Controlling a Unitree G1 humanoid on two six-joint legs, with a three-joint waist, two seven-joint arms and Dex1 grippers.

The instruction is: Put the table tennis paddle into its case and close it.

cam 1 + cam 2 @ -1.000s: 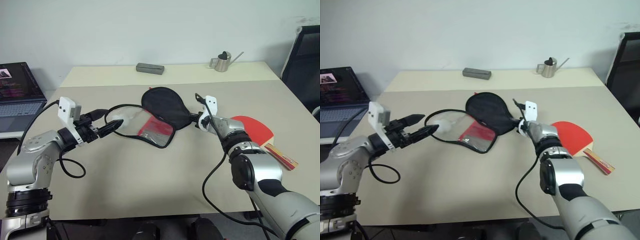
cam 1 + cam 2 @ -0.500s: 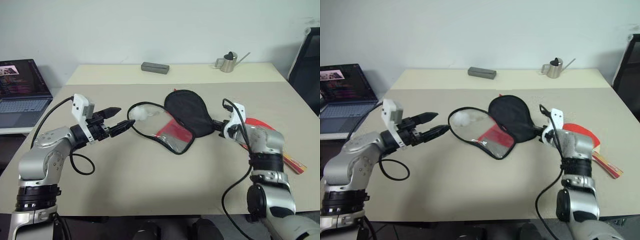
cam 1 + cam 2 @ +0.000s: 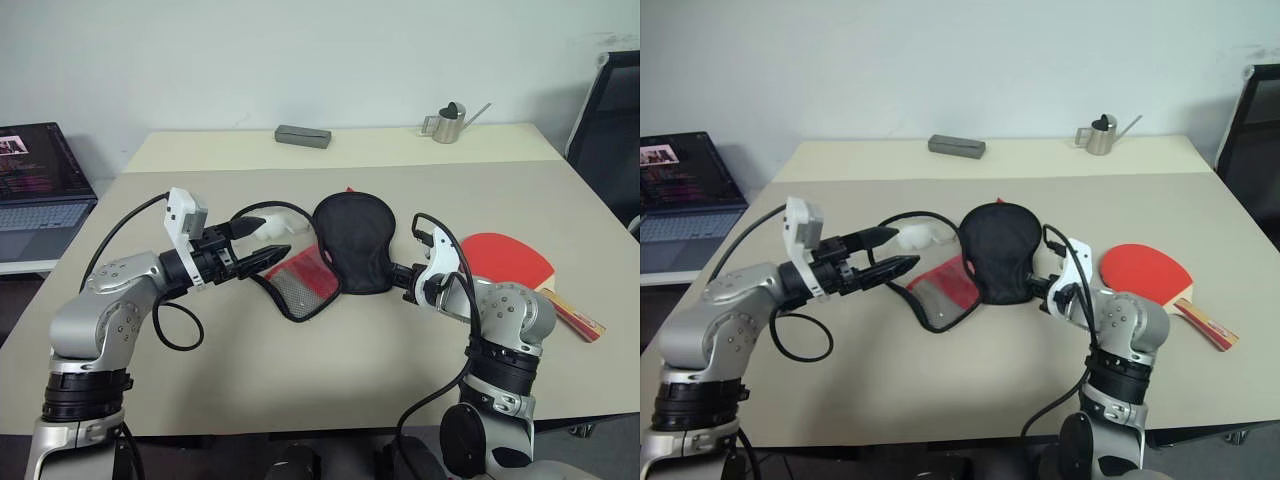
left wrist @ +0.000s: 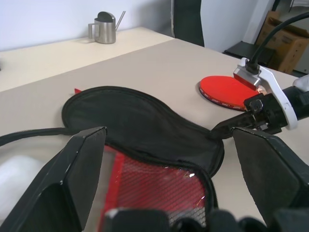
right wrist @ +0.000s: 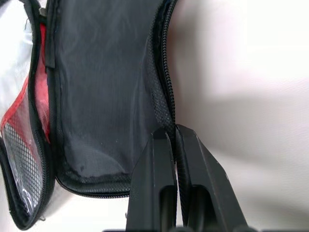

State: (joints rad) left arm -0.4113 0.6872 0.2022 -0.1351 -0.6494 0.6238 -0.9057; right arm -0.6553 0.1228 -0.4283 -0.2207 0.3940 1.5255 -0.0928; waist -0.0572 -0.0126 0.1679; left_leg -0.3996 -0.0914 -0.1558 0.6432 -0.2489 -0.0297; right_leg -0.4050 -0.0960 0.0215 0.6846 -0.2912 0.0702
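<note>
While the right end effector (image 5: 175, 140) pinches the narrow end of the flat black-and-red paddle-shaped fabric case (image 3: 352, 240), the left end effector (image 3: 262, 242) reaches level, fingers spread wide, empty.
One case lies mid-bench (image 3: 300, 390); one red rubber-faced table tennis paddle (image 3: 510, 260) lies beside the right arm.

One table tennis paddle (image 3: 508, 259) and one case (image 3: 352, 240) lie on a single worktop (image 3: 300, 345), with two end effectors, left end effector (image 3: 262, 240) and right end effector (image 3: 398, 276). At 12 o'clock: one grey box (image 3: 302, 136), one metal watering can (image 3: 445, 123). One laptop (image 3: 38, 185) at 9 o'clock.
</note>
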